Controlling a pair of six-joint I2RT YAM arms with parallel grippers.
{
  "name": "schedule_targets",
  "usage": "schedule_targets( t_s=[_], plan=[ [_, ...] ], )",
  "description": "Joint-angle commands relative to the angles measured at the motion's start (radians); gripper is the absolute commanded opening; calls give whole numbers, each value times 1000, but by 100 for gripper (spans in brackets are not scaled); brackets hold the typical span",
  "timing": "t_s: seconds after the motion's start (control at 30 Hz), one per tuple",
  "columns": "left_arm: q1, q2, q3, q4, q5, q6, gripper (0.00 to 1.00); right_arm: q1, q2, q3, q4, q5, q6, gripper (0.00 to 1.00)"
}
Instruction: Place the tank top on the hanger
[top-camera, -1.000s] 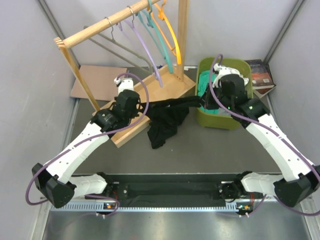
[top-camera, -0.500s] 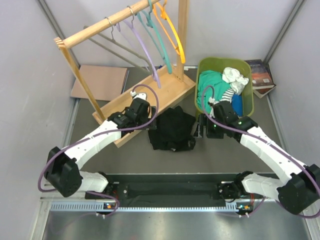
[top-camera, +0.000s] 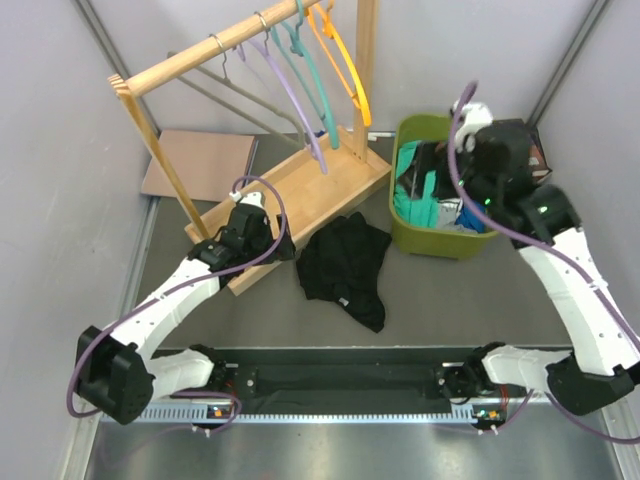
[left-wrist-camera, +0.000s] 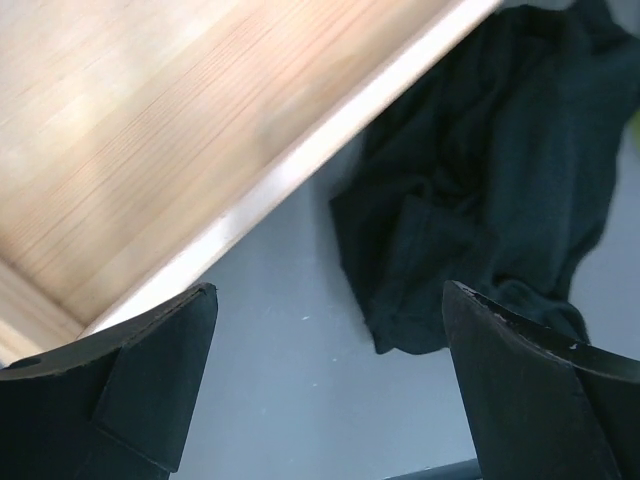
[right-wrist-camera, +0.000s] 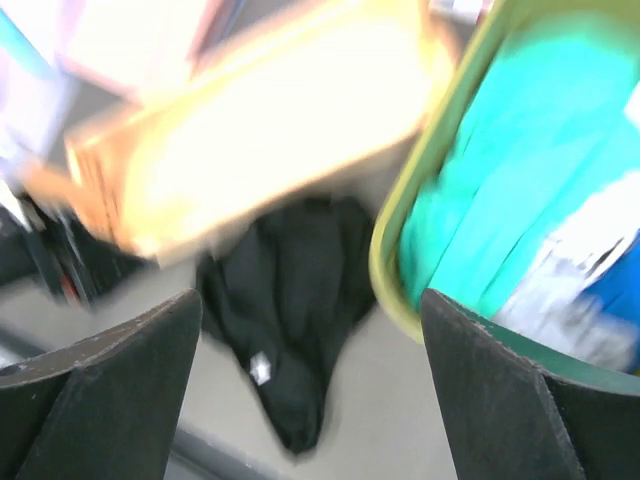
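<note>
Tank top (top-camera: 343, 268): soft black fabric, crumpled in folds.

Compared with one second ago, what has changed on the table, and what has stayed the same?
Both grippers let go of the tank top, once stretched between them; it now lies crumpled on the table. The right gripper rose above the bin, the left gripper drew back to the rack's base. Both are open, empty. The hanger, rack and bin stayed put.
</note>
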Motion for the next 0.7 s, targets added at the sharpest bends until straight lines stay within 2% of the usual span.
schedule_targets(
  t_s=[0.0, 0.03, 0.13, 0.27, 0.43, 0.67],
  plan=[
    [3, 6, 51, 48, 82, 42, 99, -55, 106, 300, -41, -12, -103, 88],
    [3, 14, 58, 43, 94, 42, 99, -55, 127, 391, -40, -21, -106, 88],
    [3, 26, 71, 48, 97, 37, 99, -55, 204, 495, 26, -78, -99, 87],
    [3, 11, 62, 100, 114, 31, 99, -55, 250, 487, 247, -158, -61, 86],
    [4, -9, 49, 131, 112, 13, 99, -45, 325, 492, 423, -225, -19, 84],
    [3, -20, 49, 125, 83, 13, 99, -29, 453, 553, 474, -227, -25, 81]
  ],
)
